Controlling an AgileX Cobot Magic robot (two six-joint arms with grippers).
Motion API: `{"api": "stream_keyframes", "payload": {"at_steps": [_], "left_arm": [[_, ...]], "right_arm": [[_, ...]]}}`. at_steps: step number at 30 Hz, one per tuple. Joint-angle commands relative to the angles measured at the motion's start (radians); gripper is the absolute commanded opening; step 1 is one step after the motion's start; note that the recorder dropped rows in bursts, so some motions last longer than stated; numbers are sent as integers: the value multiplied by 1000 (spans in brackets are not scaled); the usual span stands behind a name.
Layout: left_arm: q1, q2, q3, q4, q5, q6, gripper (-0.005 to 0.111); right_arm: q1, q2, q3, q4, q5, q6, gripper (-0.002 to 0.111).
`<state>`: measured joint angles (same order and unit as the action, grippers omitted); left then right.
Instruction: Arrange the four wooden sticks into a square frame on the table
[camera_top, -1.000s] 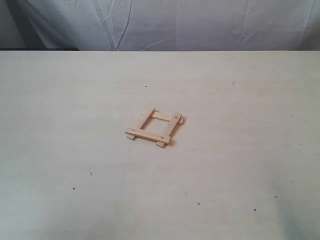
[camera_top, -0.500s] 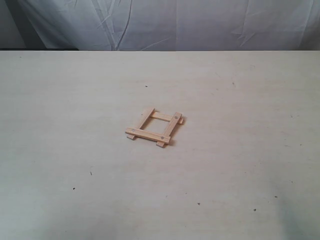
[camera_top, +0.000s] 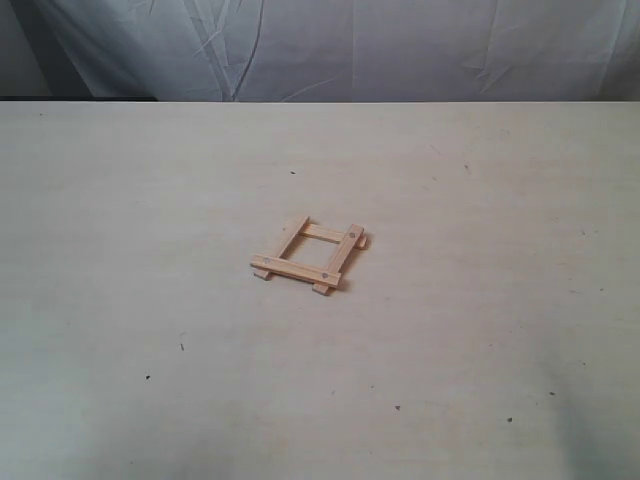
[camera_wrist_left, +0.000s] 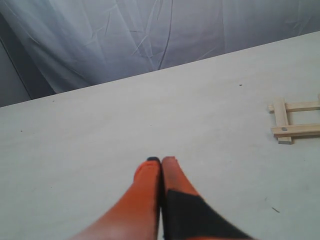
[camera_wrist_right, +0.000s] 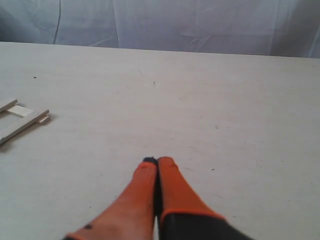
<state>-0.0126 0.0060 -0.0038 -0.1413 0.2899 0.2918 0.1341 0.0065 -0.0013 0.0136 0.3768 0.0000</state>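
Exterior view: you see the square frame (camera_top: 340, 259) lying flat near the middle of the table (camera_top: 150, 200). Its four wooden sticks (camera_top: 296, 271) overlap at the corners, and their ends stick out slightly. A pale creased cloth (camera_top: 400, 50) hangs behind the far edge of the table. Neither arm appears in this view.

Left wrist view: you see the left gripper (camera_wrist_left: 161, 161) above bare tabletop, with its orange fingers pressed together and nothing between them. The frame lies well apart from the fingertips and is cut off by the edge of the picture.

Right wrist view: you see the right gripper (camera_wrist_right: 156, 161) with its fingers likewise closed tip to tip and holding nothing. Only one corner of the frame shows, at the picture's edge, well apart from the gripper.
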Motion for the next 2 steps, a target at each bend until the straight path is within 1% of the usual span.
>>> {"api": "stream_keyframes", "payload": {"at_steps": [1, 2], "left_arm": [[3, -6, 4, 1, 0, 0, 0], [3, -6, 4, 1, 0, 0, 0]], "right_arm": [[-5, -7, 1, 0, -16, 0, 0], [-5, -7, 1, 0, -16, 0, 0]]}}
